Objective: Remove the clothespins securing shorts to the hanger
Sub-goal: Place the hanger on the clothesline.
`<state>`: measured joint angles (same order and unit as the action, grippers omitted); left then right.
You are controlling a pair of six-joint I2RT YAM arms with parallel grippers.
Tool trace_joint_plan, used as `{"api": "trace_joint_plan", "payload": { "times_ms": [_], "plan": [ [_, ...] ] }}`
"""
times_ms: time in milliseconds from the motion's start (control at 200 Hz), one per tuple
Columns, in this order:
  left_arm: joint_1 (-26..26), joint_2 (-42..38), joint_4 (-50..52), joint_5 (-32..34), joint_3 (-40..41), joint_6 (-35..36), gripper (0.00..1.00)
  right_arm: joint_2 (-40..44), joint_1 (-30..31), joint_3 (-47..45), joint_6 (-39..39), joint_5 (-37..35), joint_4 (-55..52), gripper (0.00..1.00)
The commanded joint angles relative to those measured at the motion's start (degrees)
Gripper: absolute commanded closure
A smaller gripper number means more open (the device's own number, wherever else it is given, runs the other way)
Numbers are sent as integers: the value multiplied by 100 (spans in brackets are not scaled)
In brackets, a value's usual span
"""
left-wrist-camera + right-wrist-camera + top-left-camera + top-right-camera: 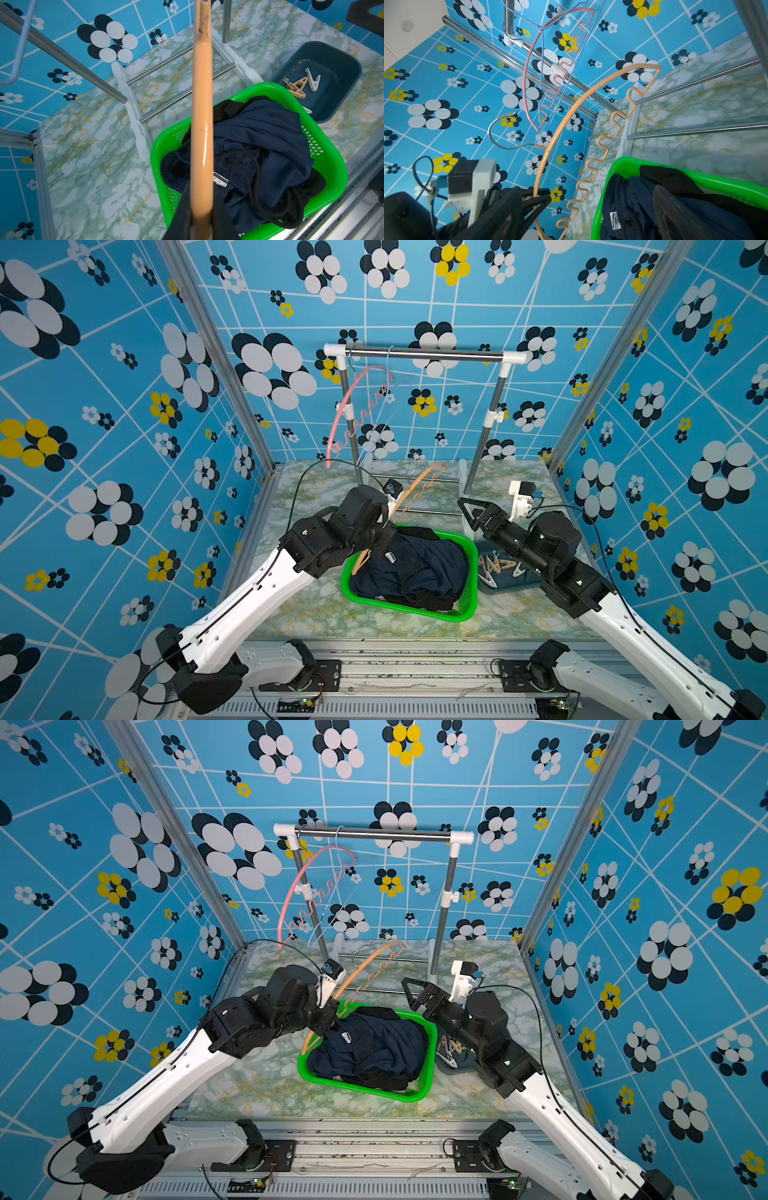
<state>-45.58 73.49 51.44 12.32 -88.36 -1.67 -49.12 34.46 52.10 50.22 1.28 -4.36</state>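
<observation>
My left gripper (pixel 384 531) (pixel 201 224) is shut on the lower end of a bare orange hanger (pixel 415 485) (pixel 571 116), held tilted above the green basket (pixel 415 612). No shorts or pins hang on it. Navy shorts (pixel 415 568) (pixel 270 145) lie piled in the basket over a black pair (pixel 424 601). Several tan and white clothespins (pixel 498 566) (pixel 299 85) lie in a dark blue bin (pixel 342 62) to the right of the basket. My right gripper (pixel 467 516) (pixel 411 994) hovers over that bin, open and empty.
A clothes rack (pixel 424 353) stands at the back of the marble table (pixel 324 614), its base bars behind the basket. A pink hanger (pixel 353 406) and a thin blue one hang at the rack's left end. Patterned walls close in three sides.
</observation>
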Motion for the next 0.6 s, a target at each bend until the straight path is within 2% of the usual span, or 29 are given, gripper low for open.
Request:
{"api": "trace_joint_plan", "payload": {
  "times_ms": [0, 155, 480, 600],
  "plan": [
    [167, 471, 401, 184, -814, 301, 100, 280, -27, 144, -664, -579, -970, 1],
    [378, 1264, 411, 37, -1952, 573, 100, 526, -28, 88, -943, -963, -1333, 1],
    [1126, 3115, 777, -1078, -4692, 846, 100, 664, -27, 64, -1037, -1057, -1516, 1],
    [1381, 3619, 864, -1448, -5448, 832, 100, 711, -27, -14, -938, -1061, -1438, 1]
  ]
}}
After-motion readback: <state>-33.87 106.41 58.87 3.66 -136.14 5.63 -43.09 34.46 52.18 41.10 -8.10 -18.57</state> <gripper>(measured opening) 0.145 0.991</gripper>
